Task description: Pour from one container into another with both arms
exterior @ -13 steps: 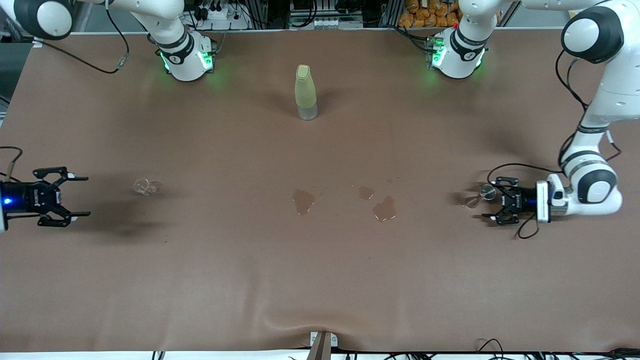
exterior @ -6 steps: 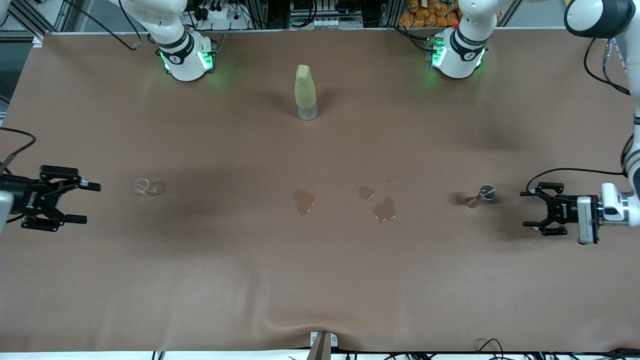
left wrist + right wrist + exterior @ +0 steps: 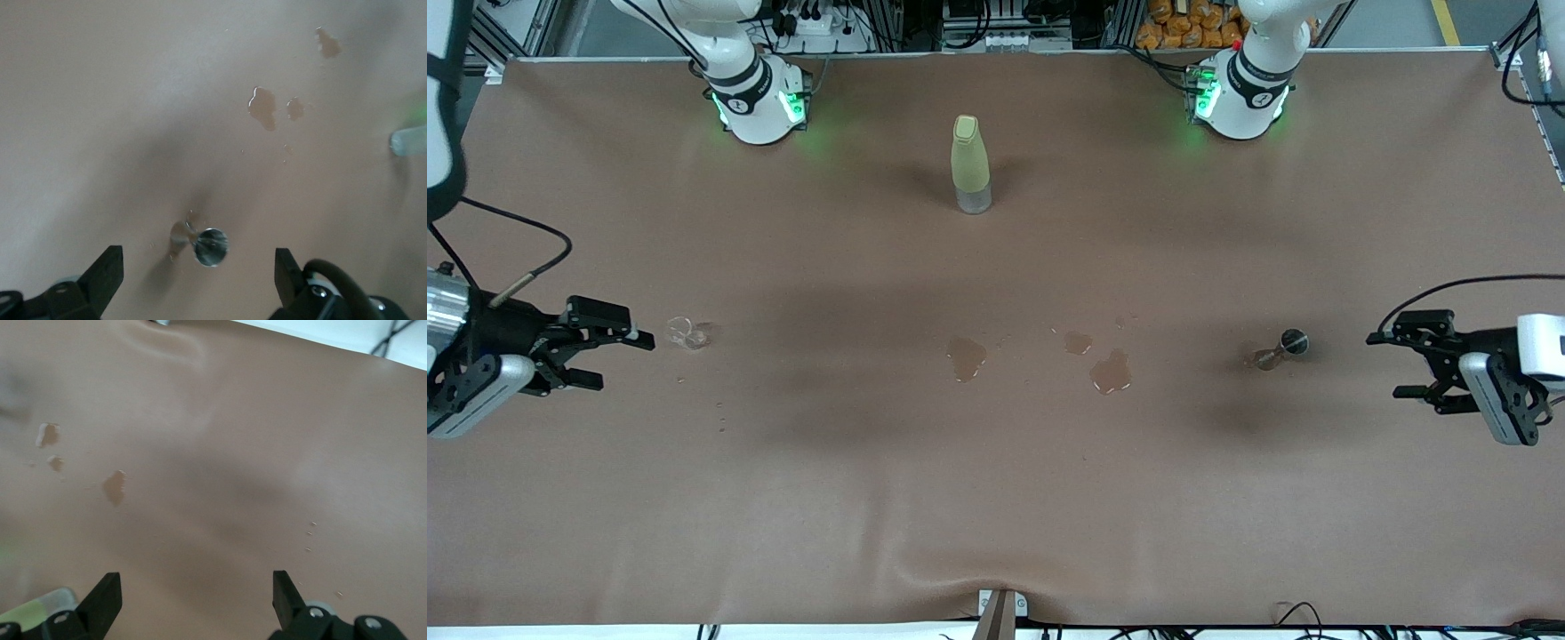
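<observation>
The tiny clear glass cup (image 3: 686, 332) sits on the brown table toward the right arm's end. My right gripper (image 3: 621, 361) hovers open just beside it, nothing between its fingers; the cup does not show in the right wrist view, where the right gripper (image 3: 195, 590) frames only bare cloth. The small shiny metal jigger (image 3: 1286, 346) rests on the table toward the left arm's end. My left gripper (image 3: 1388, 364) is open and apart from it, out at the table's end. In the left wrist view the jigger (image 3: 210, 246) shows its round rim between the spread fingertips (image 3: 110, 263).
A tall yellow-green bottle (image 3: 970, 164) stands mid-table near the arm bases. Several wet patches (image 3: 1110, 372) lie on the brown cloth between cup and jigger, another patch (image 3: 966, 357) nearer the middle. A cloth wrinkle (image 3: 996, 578) runs at the front edge.
The left gripper, which stood around the jigger, has drawn back toward its end of the table and risen, leaving the jigger on the cloth. The right gripper has moved closer to the glass cup.
</observation>
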